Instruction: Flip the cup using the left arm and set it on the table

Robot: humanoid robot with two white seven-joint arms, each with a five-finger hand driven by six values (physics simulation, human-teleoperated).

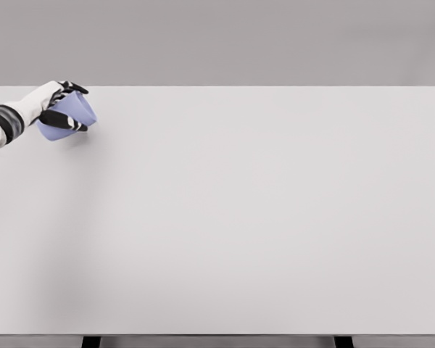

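A pale lilac-blue cup (71, 116) lies tilted at the far left of the white table (246, 217), close to the back edge. My left hand (67, 107) comes in from the left edge and is shut on the cup, with dark fingers (64, 122) wrapped over its side and others (74, 88) above it. The cup leans with one end toward the lower left; I cannot tell which end is the mouth. A faint shadow lies under it on the table. The right arm does not show.
The white table fills nearly the whole view, its back edge (275, 87) running along the top and its front edge (217, 335) near the bottom. Two dark table legs (91, 341) show below the front edge.
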